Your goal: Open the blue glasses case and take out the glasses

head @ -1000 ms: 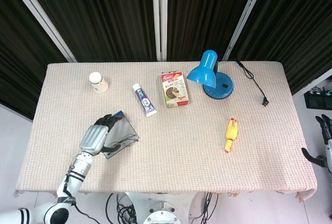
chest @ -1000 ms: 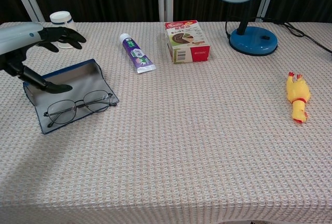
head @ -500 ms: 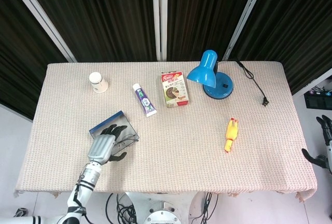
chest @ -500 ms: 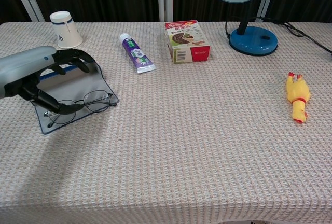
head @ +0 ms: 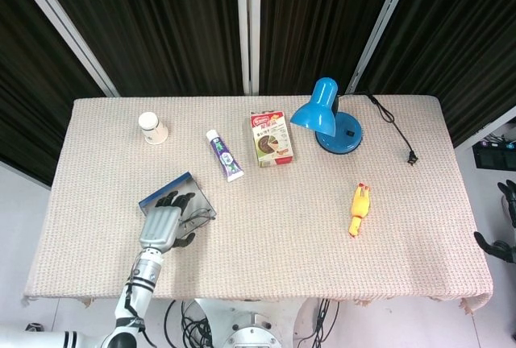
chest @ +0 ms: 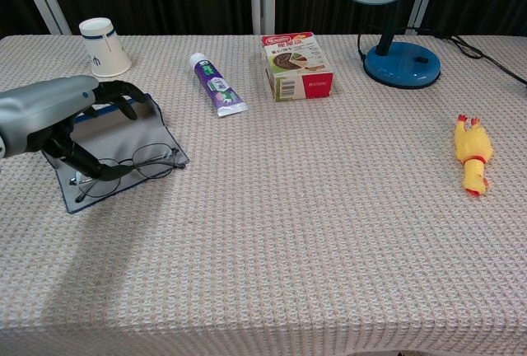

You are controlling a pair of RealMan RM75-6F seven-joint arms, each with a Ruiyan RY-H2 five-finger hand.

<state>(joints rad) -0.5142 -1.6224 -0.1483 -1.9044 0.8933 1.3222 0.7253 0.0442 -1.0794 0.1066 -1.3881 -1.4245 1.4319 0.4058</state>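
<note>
The blue glasses case (chest: 136, 131) lies open and flat near the table's front left, its grey lining up; the head view shows the case (head: 179, 189) too. Thin-rimmed glasses (chest: 146, 161) rest folded on its near edge, the right lens over the lining. My left hand (chest: 51, 114) hangs over the left part of the case, fingers spread and bent down. Its thumb tip (chest: 97, 170) touches the left lens rim. In the head view the left hand (head: 162, 224) covers the case's near half. My right hand (head: 501, 243) shows only at the far right edge, off the table, holding nothing.
A paper cup (chest: 104, 35) stands behind the case. A toothpaste tube (chest: 217, 84), a snack box (chest: 298, 65) and a blue desk lamp (chest: 400, 64) line the back. A yellow rubber chicken (chest: 472, 154) lies at the right. The lamp's plug (head: 411, 157) lies near the right edge.
My left hand came down from above the case's far side onto the glasses and drew slightly back toward me. The glasses and case have not shifted. The right hand slid further out of frame.
</note>
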